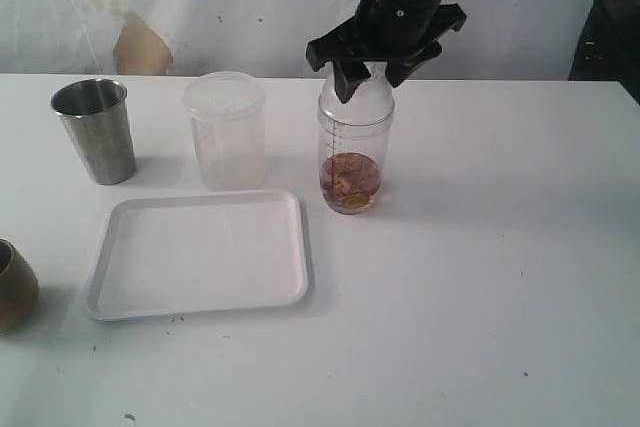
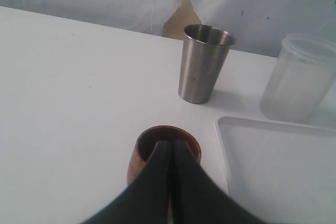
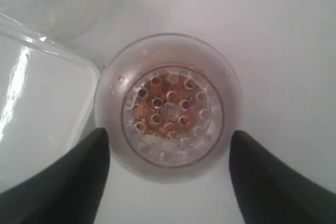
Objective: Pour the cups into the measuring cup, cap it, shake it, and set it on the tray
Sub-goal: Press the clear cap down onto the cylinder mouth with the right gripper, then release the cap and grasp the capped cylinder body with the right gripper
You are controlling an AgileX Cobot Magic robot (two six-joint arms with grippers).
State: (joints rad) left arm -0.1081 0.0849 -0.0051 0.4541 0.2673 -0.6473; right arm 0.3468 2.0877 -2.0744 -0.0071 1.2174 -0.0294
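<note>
The measuring cup (image 1: 355, 152) stands upright on the table just right of the tray (image 1: 200, 252), with brown contents at its bottom and a domed clear cap on top. My right gripper (image 1: 372, 72) hangs open right over it, one finger on each side of the cap. Seen from above, the measuring cup (image 3: 170, 108) shows a perforated strainer top between the right gripper (image 3: 168, 134) fingers. The steel tumbler (image 1: 93, 132) stands at the back left. The wooden cup (image 1: 12, 287) sits at the left edge. My left gripper (image 2: 170, 145) is shut, empty, above the wooden cup (image 2: 137, 153).
A frosted plastic cup (image 1: 226, 132) stands behind the tray, between the tumbler and the measuring cup. In the left wrist view the tumbler (image 2: 202, 64), frosted cup (image 2: 296, 77) and tray (image 2: 278, 166) lie beyond the wooden cup. The tray corner (image 3: 42, 103) lies beside the measuring cup.
</note>
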